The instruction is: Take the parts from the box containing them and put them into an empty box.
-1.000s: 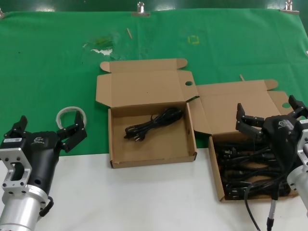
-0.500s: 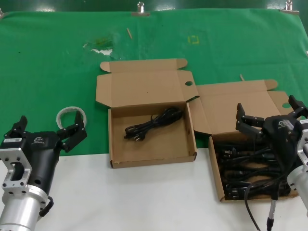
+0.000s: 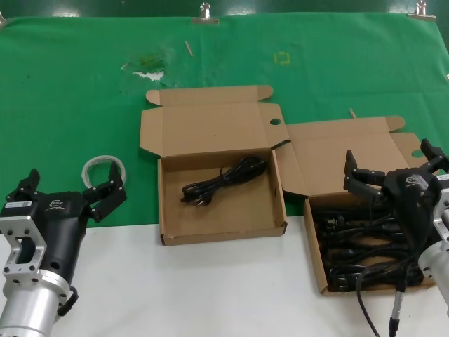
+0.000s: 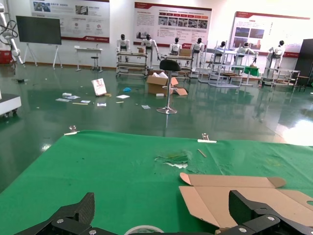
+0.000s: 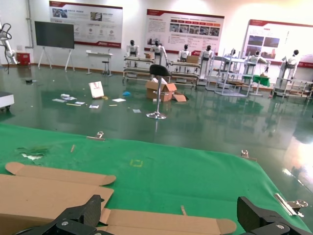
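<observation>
Head view: nothing is seen to have shifted over the last second. The right gripper [image 3: 390, 172] stays spread wide and empty above the full carton [image 3: 319, 260] of power cords [image 3: 358, 246], so no pick has begun. 1 cord [image 3: 224, 179] lies in the other carton [image 3: 168, 210]. The left gripper [image 3: 70, 191] is parked, open and empty, by a translucent ring [image 3: 103, 168].

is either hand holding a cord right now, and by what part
Nothing is held. The right hand is open above the full box; the left hand is open near the white ring.
</observation>
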### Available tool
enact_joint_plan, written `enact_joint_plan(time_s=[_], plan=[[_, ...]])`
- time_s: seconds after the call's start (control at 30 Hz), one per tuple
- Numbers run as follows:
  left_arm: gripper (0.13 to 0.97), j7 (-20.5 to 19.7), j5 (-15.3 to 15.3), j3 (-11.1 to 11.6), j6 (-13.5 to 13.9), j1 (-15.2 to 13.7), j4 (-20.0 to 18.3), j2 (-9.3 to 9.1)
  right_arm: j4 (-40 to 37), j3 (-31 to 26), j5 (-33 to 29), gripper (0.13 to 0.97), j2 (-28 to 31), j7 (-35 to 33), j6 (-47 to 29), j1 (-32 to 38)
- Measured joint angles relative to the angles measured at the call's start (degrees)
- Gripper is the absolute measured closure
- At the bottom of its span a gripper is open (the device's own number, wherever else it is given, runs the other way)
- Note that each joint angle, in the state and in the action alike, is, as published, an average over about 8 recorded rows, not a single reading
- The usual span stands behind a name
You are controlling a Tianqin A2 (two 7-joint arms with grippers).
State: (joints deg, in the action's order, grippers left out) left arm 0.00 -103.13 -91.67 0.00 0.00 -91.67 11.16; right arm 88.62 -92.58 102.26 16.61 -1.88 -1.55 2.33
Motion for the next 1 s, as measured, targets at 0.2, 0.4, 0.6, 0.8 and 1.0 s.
enact_joint_plan(time_s=[0.2, 0.4, 0.6, 0.8, 1.0], plan=[[0.132, 0.0, 0.0, 0.0, 0.0, 0.0, 0.0, 0.0, 0.0, 0.0, 0.0, 0.129, 0.0, 0.0, 0.0, 0.0], [0.132, 0.0, 0.0, 0.0, 0.0, 0.0, 0.0, 0.0, 0.0, 0.0, 0.0, 0.129, 0.0, 0.0, 0.0, 0.0], [0.132, 0.0, 0.0, 0.0, 0.0, 0.0, 0.0, 0.0, 0.0, 0.0, 0.0, 0.129, 0.0, 0.0, 0.0, 0.0], [0.132, 0.0, 0.0, 0.0, 0.0, 0.0, 0.0, 0.0, 0.0, 0.0, 0.0, 0.129, 0.0, 0.0, 0.0, 0.0], [0.132, 0.0, 0.0, 0.0, 0.0, 0.0, 0.0, 0.0, 0.0, 0.0, 0.0, 0.129, 0.0, 0.0, 0.0, 0.0]])
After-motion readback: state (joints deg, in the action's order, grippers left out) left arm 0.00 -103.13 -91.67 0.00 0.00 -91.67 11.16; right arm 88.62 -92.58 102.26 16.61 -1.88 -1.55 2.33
